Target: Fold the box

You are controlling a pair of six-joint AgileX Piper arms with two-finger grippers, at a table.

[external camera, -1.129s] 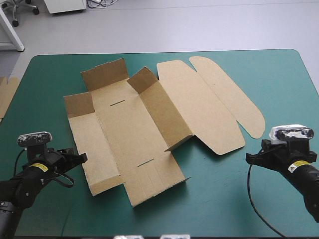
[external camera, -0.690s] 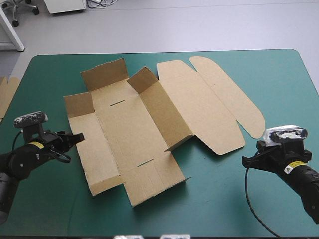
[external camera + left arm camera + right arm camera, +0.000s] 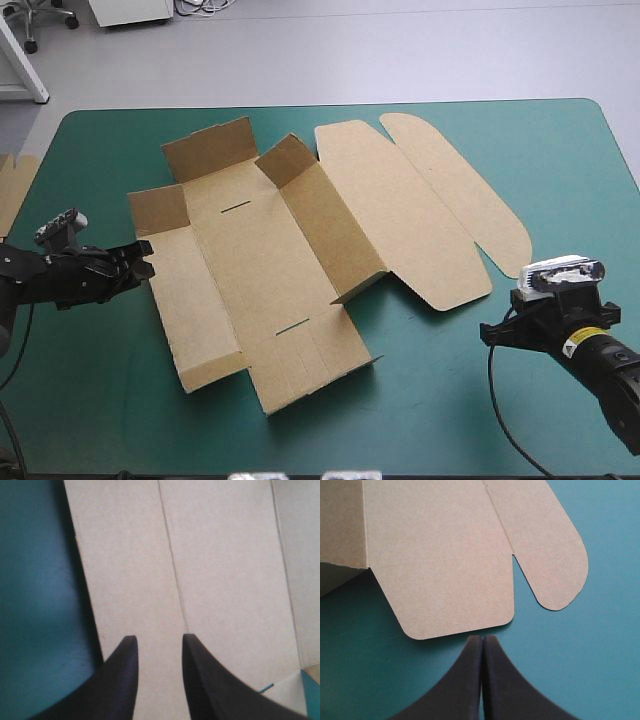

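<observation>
The box point(image 3: 290, 270), probably light yet stiff board, lay partly raised at the middle of the table point(image 3: 560, 140), lid point(image 3: 400, 220) flat toward 2 o'clock; the left gripper point(image 3: 157, 641), fingers point(image 3: 120, 680) apart, hovered above its 9 o'clock edge, a sensible place to hold, while the right gripper point(image 3: 482, 639), fingers pressed together, sat at 4 o'clock.

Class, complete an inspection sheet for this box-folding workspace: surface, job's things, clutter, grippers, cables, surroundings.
Surface: table with a teal-green cover.
Job's things: box, open, some walls raised, lid flat.
Clutter: more board at the table's left edge.
Grippers: left gripper open over the box's left panel; right gripper shut, just short of the lid's rounded corner.
Cables: a tangle on the floor beyond the table, besides the robot's own.
Surroundings: grey floor with a chair base and a white cabinet.
</observation>
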